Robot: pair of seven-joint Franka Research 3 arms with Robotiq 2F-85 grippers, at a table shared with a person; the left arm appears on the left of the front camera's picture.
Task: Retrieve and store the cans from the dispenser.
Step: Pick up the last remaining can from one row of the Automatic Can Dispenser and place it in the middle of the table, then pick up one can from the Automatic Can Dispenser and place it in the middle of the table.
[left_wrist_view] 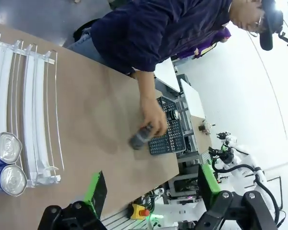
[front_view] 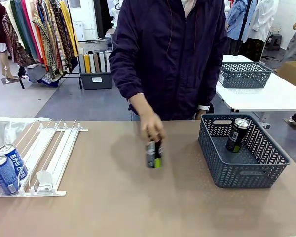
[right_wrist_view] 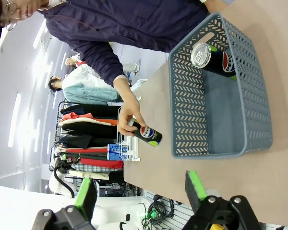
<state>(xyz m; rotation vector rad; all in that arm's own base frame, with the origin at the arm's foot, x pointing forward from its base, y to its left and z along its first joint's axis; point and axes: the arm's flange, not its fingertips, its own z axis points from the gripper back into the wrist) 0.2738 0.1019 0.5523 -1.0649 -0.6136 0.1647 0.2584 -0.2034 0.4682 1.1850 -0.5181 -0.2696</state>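
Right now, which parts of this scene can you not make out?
Front view: the held black can is motion-blurred, its top covered by the person's hand.
Left wrist view: the two blue cans are cut off by the picture's left edge.
Right wrist view: their lettering is too small to read.

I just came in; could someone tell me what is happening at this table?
A person's hand grips a black Pepsi can over the middle of the table. Another black can stands in the grey-blue basket, and two blue cans sit in the white dispenser. Both the left pincer and the right pincer are open, holding nothing.
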